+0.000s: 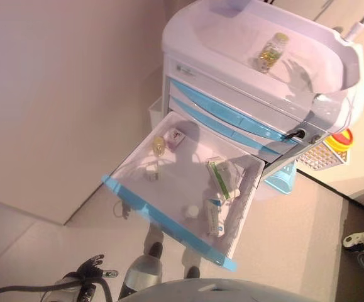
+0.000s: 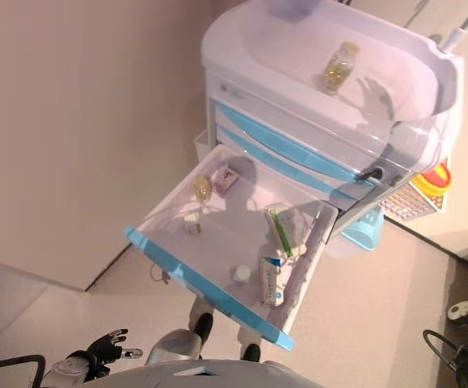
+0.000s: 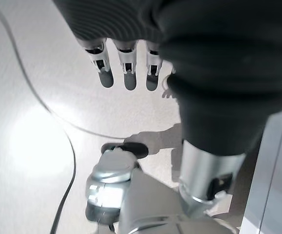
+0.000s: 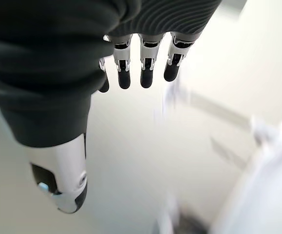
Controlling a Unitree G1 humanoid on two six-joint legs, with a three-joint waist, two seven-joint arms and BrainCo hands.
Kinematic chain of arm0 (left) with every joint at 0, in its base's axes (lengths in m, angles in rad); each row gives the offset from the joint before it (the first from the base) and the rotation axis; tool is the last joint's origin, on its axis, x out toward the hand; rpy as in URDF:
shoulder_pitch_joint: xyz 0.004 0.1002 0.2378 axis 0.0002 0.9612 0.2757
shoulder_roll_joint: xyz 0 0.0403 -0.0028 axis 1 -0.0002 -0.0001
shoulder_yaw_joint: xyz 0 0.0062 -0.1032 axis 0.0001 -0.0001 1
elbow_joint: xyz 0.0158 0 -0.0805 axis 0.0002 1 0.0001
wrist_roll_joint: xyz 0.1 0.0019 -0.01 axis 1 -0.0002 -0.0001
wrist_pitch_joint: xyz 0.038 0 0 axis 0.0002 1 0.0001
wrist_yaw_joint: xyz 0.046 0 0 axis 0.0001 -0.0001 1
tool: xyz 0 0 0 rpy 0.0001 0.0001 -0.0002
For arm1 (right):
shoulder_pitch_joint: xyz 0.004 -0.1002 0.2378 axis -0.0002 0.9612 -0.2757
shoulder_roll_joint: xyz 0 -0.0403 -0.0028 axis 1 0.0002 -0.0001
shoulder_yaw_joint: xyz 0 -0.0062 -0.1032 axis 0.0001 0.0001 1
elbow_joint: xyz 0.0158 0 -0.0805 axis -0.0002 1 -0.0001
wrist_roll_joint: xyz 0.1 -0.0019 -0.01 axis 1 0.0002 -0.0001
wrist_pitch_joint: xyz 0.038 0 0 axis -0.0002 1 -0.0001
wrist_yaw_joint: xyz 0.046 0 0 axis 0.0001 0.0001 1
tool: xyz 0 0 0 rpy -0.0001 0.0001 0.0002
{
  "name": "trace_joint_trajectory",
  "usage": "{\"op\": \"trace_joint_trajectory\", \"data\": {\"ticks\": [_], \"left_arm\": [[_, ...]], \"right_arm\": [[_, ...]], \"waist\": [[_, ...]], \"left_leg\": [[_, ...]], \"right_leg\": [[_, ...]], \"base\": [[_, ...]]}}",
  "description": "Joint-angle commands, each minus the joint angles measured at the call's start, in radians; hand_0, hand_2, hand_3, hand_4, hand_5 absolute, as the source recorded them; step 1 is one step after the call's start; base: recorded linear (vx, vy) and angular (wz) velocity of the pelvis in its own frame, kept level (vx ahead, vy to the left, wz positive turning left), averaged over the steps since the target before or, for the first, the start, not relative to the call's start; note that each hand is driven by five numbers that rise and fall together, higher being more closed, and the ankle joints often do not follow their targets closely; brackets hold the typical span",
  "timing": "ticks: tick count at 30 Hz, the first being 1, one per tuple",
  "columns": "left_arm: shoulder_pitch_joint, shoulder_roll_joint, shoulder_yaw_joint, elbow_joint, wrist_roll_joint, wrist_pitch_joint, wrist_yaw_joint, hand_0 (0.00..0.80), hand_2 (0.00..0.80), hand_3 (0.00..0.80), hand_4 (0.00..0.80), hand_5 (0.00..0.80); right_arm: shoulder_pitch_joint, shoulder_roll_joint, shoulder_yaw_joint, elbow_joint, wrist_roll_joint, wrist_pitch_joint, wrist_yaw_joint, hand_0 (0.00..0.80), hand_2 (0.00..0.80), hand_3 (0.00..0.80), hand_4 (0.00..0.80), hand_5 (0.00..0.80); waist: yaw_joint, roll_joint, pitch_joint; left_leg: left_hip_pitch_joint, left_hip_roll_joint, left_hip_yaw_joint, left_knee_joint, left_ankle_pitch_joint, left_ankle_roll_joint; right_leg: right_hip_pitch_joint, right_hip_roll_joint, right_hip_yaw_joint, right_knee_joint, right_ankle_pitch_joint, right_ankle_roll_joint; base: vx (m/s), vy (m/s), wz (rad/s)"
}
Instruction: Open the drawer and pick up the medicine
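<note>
Medical cart [image 1: 332,69], white with pale blue drawer fronts, well apart from the fingers of both hands; its recessed top tray holds one clear bottle of yellow capsules [image 1: 271,53], lying tilted. Open drawer [image 1: 163,217], white with a blue front edge, pulled fully out from the cart, the nearest item to the left hand's fingers yet clear of them. Closed drawers [image 1: 232,116], two blue-trimmed fronts above the open one. Blue basket [image 1: 282,179] and white mesh basket [image 1: 323,157] with a red-and-yellow item [image 1: 340,139], on the cart's side away from the fingers. Drawer contents, the medicine, none of it in either hand: green-and-white box [image 1: 218,178]; blue-and-white box [image 1: 214,217], nearer the drawer's front edge; small box [image 1: 175,137] toward the back; small yellow bottle [image 1: 159,145] beside it; round white container [image 1: 192,212]; small white item [image 1: 152,171], kind unclear. Left hand [image 1: 92,269], low beside the robot, below the drawer front; fingers [image 3: 126,73] straight, slightly apart, holding nothing, pointing over the floor. Right hand [image 4: 82,92], shown only in its own wrist view; fingers [image 4: 145,68] straight, side by side, empty, thumb apart from them.
</note>
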Motion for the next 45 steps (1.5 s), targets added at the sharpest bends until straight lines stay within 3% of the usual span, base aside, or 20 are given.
{"op": "trace_joint_trajectory", "data": {"ticks": [1, 5, 8, 14, 17, 24, 34, 41, 45], "left_arm": [[0.017, 0.014, -0.052, 0.031, 0.061, 0.008, -0.023, 0.0, 0.0, 0.0, 0.0, 0.0], [0.009, 0.0, -0.075, 0.029, 0.08, 0.009, -0.025, 0.0, 0.0, 0.0, 0.0, 0.0], [-0.018, -0.017, -0.091, 0.031, 0.074, -0.002, -0.018, 0.0, 0.0, 0.0, 0.0, 0.0], [-0.1, -0.048, -0.117, 0.033, 0.03, -0.004, -0.011, 0.0, 0.0, 0.0, 0.0, 0.0], [-0.132, -0.064, -0.125, 0.02, 0.046, -0.008, -0.003, 0.0, 0.0, 0.0, 0.0, 0.0], [-0.182, -0.057, -0.171, -0.076, 0.069, 0.006, 0.0, 0.0, 0.0, 0.0, 0.0, 0.0], [-0.269, 0.011, -0.208, -0.254, 0.018, -0.003, 0.04, 0.0, 0.0, 0.0, 0.0, 0.0], [-0.342, 0.115, -0.188, -0.389, -0.044, -0.005, 0.026, 0.0, 0.0, 0.0, 0.0, 0.0], [-0.416, 0.201, -0.15, -0.494, -0.057, 0.029, 0.037, 0.0, 0.0, 0.0, 0.0, 0.0]], "right_arm": [[0.069, -0.088, -0.067, -0.07, 0.048, -0.081, -0.144, 0.0, 0.0, 0.0, 0.0, 0.0], [0.321, -0.017, -0.233, -0.169, 0.005, -0.096, -0.133, 0.0, 0.0, 0.0, 0.0, 0.0], [0.555, 0.109, -0.349, -0.278, -0.047, -0.1, -0.112, 0.0, 0.0, 0.0, 0.0, 0.0], [0.865, 0.345, -0.396, -0.418, -0.21, -0.173, -0.127, 0.0, 0.0, 0.0, 0.0, 0.0], [0.988, 0.444, -0.374, -0.436, -0.275, -0.216, -0.141, 0.0, 0.0, 0.0, 0.0, 0.0], [1.092, 0.545, -0.304, -0.354, -0.317, -0.247, -0.105, 0.0, 0.0, 0.0, 0.0, 0.0], [1.107, 0.658, -0.182, -0.032, -0.329, -0.265, -0.089, 0.0, 0.0, 0.0, 0.0, 0.0], [1.09, 0.631, -0.037, -0.007, -0.46, -0.199, -0.031, 0.0, 0.0, 0.0, 0.0, 0.0], [1.083, 0.606, -0.004, -0.022, -0.467, -0.189, -0.006, 0.0, 0.0, 0.0, 0.0, 0.0]], "waist": [[-0.033, -0.011, -0.06], [-0.073, 0.008, -0.064], [-0.121, 0.031, -0.06], [-0.202, 0.068, -0.042], [-0.237, 0.084, -0.021], [-0.278, 0.109, 0.051], [-0.28, 0.134, 0.205], [-0.276, 0.141, 0.301], [-0.282, 0.145, 0.335]], "left_leg": [[0.021, -0.046, 0.033, 0.094, -0.208, 0.041], [0.017, -0.042, 0.068, 0.101, -0.213, 0.043], [0.017, -0.034, 0.103, 0.093, -0.21, 0.045], [0.011, -0.026, 0.172, 0.099, -0.226, 0.05], [0.0, -0.026, 0.202, 0.106, -0.229, 0.053], [-0.058, -0.02, 0.24, 0.139, -0.226, 0.055], [-0.238, -0.019, 0.25, 0.241, -0.205, 0.055], [-0.395, -0.02, 0.243, 0.384, -0.205, 0.056], [-0.47, -0.026, 0.243, 0.491, -0.238, 0.06]], "right_leg": [[-0.055, -0.016, 0.001, 0.074, 0.017, 0.082], [-0.069, -0.014, 0.038, 0.061, 0.03, 0.085], [-0.084, -0.012, 0.07, 0.056, 0.04, 0.088], [-0.117, -0.01, 0.118, 0.063, 0.037, 0.09], [-0.138, -0.012, 0.134, 0.069, 0.038, 0.091], [-0.201, -0.017, 0.146, 0.105, 0.036, 0.093], [-0.331, -0.018, 0.131, 0.178, 0.031, 0.067], [-0.48, -0.013, 0.102, 0.318, 0.004, 0.028], [-0.56, -0.006, 0.098, 0.412, -0.027, 0.007]], "base": [[-0.093, -0.018, -0.4], [-0.119, -0.019, -0.48], [-0.084, -0.007, -0.59], [-0.049, 0.013, -0.52], [-0.043, 0.012, -0.39], [-0.098, 0.006, -0.27], [-0.126, -0.014, -0.07], [-0.052, 0.0, -0.09], [-0.009, 0.052, 0.03]]}}
